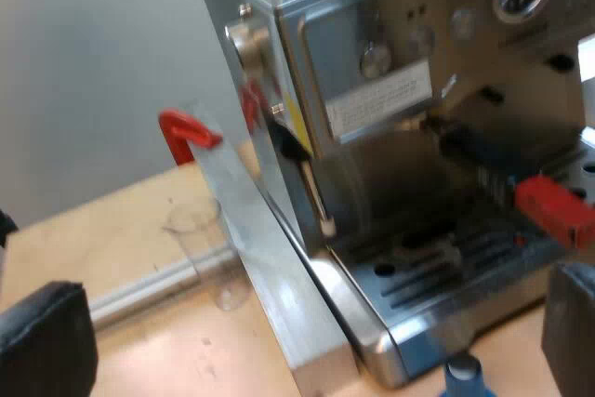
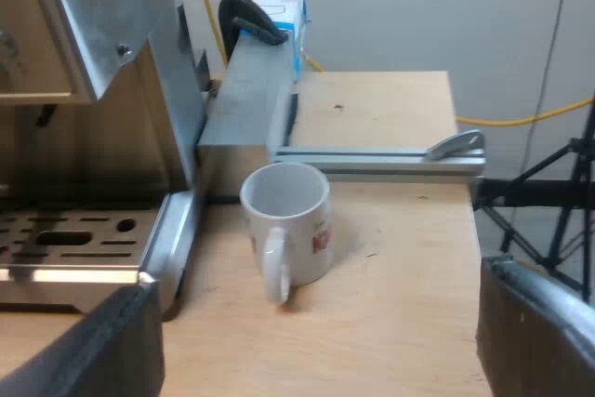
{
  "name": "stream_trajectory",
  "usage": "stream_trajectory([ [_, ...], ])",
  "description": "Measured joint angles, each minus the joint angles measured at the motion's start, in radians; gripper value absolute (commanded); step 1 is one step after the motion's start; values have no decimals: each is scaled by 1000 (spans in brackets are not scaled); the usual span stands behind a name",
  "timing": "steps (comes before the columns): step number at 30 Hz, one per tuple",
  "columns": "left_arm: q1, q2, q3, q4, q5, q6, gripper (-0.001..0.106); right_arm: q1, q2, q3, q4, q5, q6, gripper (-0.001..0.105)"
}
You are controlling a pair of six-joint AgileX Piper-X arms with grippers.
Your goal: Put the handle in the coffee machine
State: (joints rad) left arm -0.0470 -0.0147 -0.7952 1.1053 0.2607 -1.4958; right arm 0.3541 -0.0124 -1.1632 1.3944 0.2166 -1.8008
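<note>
Holder (image 1: 483,160) at machine (image 1: 372,62) front, under brew head; dark handle sticks out, red end (image 1: 555,209) showing. Looks inserted, lock-in not confirmable. Left gripper (image 1: 307,323) released, 2 fingers spread wide, empty, facing machine front near handle; likely placed to check seating or give final turn. Tamper (image 1: 463,377) on table just before tray (image 1: 372,318), glass (image 1: 200,234) by machine's side, both clear of handle's swing. Right gripper (image 2: 316,309) released, empty, low over table (image 2: 390,109), mug (image 2: 286,220) just ahead beside tray; likely kept out of left arm's way
</note>
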Motion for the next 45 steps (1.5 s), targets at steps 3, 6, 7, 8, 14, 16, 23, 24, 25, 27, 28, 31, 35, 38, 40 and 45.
stream_trajectory([
  [3, 0, 0, 57, 0, 0, 0, 105, 0, 0, 3, 0, -10, 0, 71],
  [6, 0, 0, 103, -37, 0, -12, 105, 0, 0, 25, -15, -12, 5, 71],
  [7, 0, 0, 116, -52, 0, -27, 105, 0, 0, 43, -26, -12, 5, 71],
  [8, 0, 0, 132, -65, 0, -37, 105, 0, 0, 71, -46, -12, 14, 71],
  [14, 0, 2, 195, -64, 0, -41, 105, 0, 2, 214, -155, -26, 52, 71],
  [16, 0, 2, 205, -62, 0, -42, 105, 0, 2, 253, -185, -40, 52, 71],
  [23, 0, 2, 237, -61, 0, -46, 105, 0, 5, 367, -262, -100, 57, 71],
  [24, 0, 2, 240, -62, 0, -46, 105, 0, 5, 372, -264, -101, 57, 71],
  [25, 0, 2, 250, -59, 0, -46, 105, 0, 5, 385, -271, -109, 59, 71],
  [27, 0, 2, 259, -51, 0, -46, 105, 0, 5, 418, -311, -126, 58, 71],
  [28, 0, 2, 262, -51, 0, -46, 105, 0, 2, 448, -338, -130, 58, 71],
  [31, 0, 2, 266, -51, 0, -46, 105, 0, 7, 546, -356, -144, 58, 71],
  [35, 0, 2, 265, -44, 0, -46, 105, 0, 7, 604, -359, -145, 59, 71],
  [38, 0, 2, 265, -44, 0, -46, 105, 0, 7, 631, -360, -145, 59, 71],
  [40, 0, 2, 265, -44, 0, -46, 105, 0, 7, 641, -359, -145, 59, 71],
  [45, 0, 2, 265, -44, 0, -46, 105, 0, 7, 646, -359, -145, 59, 71],
])
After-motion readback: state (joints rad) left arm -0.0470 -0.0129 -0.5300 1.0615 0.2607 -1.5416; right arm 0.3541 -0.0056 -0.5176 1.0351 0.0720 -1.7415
